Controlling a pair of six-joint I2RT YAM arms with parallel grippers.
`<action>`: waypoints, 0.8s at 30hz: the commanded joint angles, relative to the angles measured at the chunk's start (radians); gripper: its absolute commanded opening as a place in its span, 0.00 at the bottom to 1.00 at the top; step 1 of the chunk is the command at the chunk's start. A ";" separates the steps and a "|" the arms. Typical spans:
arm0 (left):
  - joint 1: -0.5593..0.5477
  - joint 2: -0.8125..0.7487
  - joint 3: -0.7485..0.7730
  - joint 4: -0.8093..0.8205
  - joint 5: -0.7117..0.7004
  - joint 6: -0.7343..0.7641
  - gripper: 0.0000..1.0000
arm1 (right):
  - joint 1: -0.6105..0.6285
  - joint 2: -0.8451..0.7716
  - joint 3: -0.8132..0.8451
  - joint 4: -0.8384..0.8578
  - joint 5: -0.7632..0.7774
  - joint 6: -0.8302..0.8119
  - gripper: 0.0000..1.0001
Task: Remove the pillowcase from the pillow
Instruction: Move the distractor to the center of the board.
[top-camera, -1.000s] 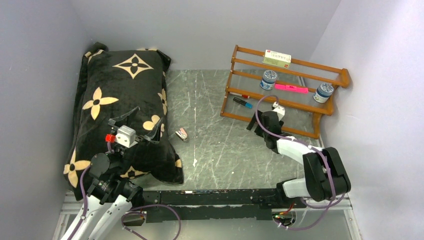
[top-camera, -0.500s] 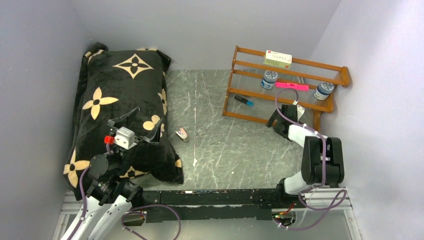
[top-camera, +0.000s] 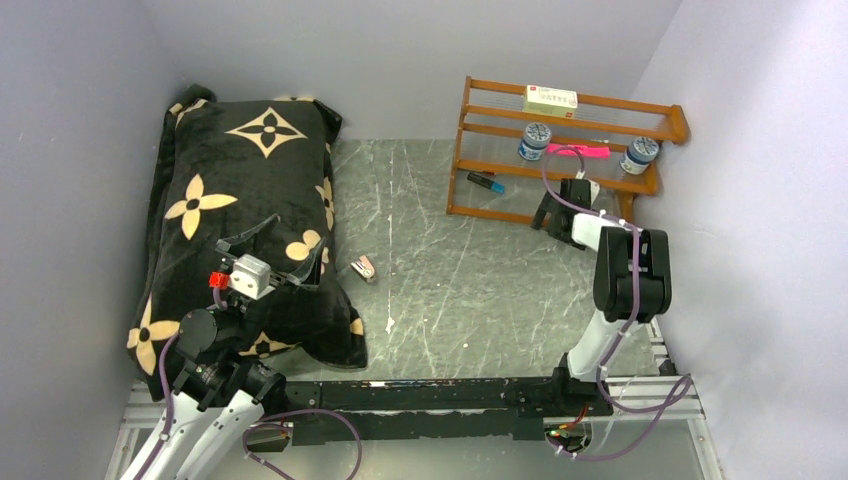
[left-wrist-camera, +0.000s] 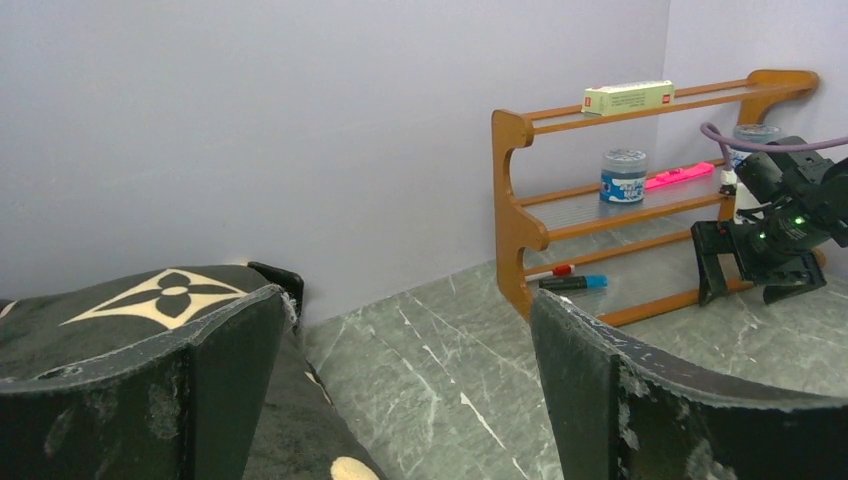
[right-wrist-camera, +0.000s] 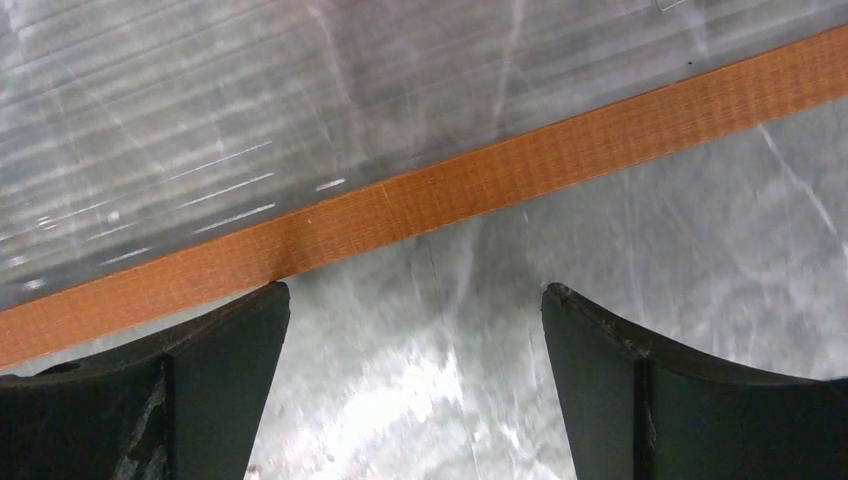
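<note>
Black plush with tan flowers and stars, the pillowcase (top-camera: 245, 215) lies well to the left of the wooden rack (top-camera: 470, 150), across a stretch of grey marbled table (top-camera: 450, 270). It is plump and filled, and the pillow inside it is hidden from every view. The left gripper (top-camera: 296, 240) sits over the pillowcase's middle, toward the side facing the rack, its jaws spread wide and holding nothing; whether the fingers touch the plush cannot be told. The right gripper (top-camera: 558, 208) is right at the foot of the rack, also spread wide and empty. Its wrist view shows both fingers (right-wrist-camera: 210, 370) just short of the rack's lowest front rail (right-wrist-camera: 480, 190). On the rack's top shelf lies a small box (top-camera: 551, 98); one shelf down stand two jars (top-camera: 535, 140) with a pink marker (top-camera: 580, 150) between them, and a blue pen (top-camera: 487, 183) lies lower still. A small object (top-camera: 364, 268) rests on the table between the rack and the pillowcase, nearer the pillowcase.
</note>
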 joint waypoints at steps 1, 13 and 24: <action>-0.006 0.005 -0.001 0.022 0.005 0.026 0.97 | -0.001 0.159 0.076 0.000 -0.073 -0.007 1.00; -0.008 0.014 -0.001 0.021 -0.001 0.028 0.97 | 0.012 0.369 0.403 -0.033 -0.088 -0.080 1.00; -0.008 0.035 0.006 0.023 -0.004 0.025 0.97 | 0.105 0.298 0.430 -0.038 -0.020 -0.154 1.00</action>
